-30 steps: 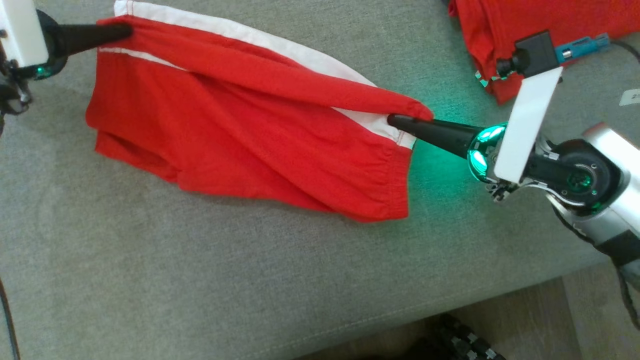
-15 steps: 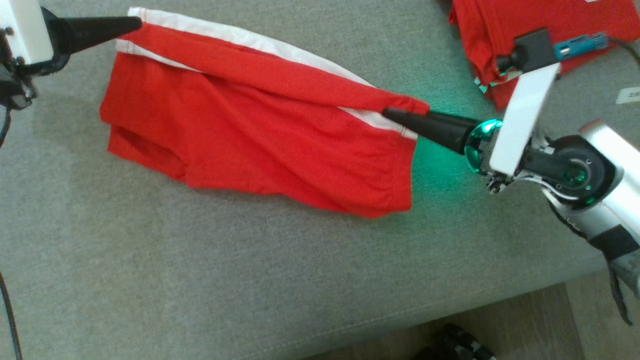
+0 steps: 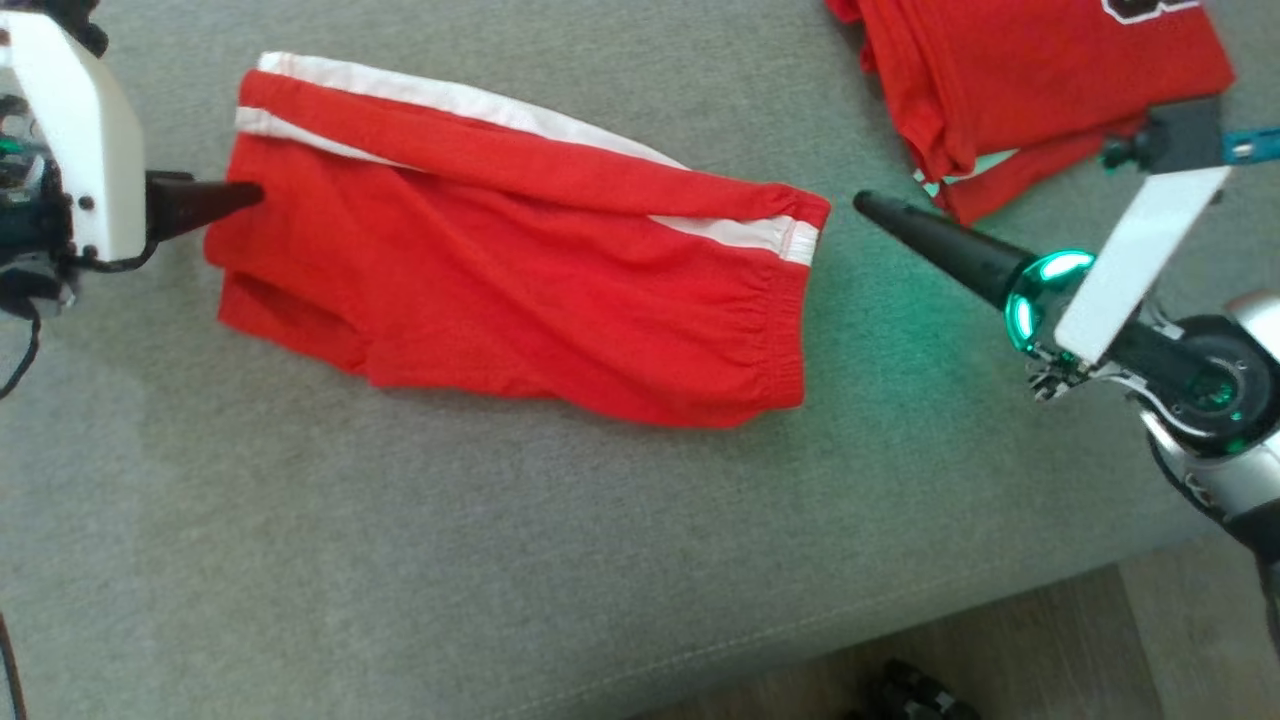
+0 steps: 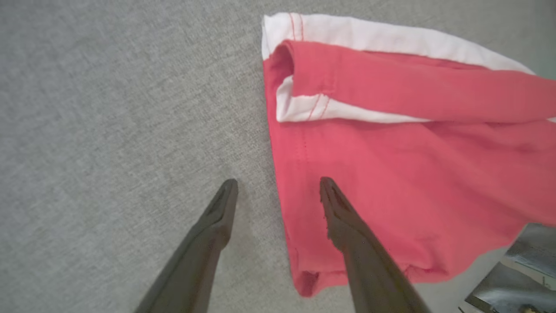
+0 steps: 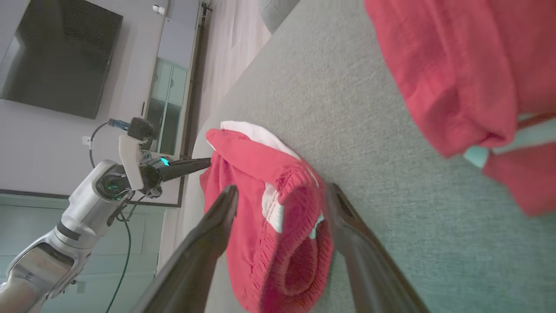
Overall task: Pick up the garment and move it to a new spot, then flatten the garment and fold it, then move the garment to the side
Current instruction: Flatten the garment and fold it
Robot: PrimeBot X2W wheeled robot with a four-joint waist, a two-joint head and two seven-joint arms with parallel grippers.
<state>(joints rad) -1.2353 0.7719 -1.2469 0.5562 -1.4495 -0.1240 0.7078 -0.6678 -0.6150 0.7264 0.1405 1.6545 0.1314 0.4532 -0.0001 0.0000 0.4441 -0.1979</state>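
Note:
The garment [image 3: 520,290], red shorts with white side stripes, lies spread flat on the grey cushion [image 3: 400,560], waistband toward the right. My left gripper [image 3: 238,194] is at the hem end. In the left wrist view it [image 4: 278,184] is open, one finger over the hem edge of the shorts [image 4: 391,174], the other over bare cushion. My right gripper [image 3: 868,205] hovers a short way off the waistband, touching nothing. The right wrist view shows it [image 5: 280,191] open, looking at the waistband [image 5: 282,243] with the left gripper [image 5: 195,164] beyond.
A pile of other red clothing [image 3: 1030,70] lies at the back right, close to my right arm. The cushion's front edge [image 3: 800,640] runs along the bottom, with wooden floor [image 3: 1050,650] below it. A dark screen [image 5: 56,56] hangs on the far wall.
Both grippers have opened and let go of the shorts, which have settled flat. The right gripper has drawn back to the right, and the left has dropped to the hem's side.

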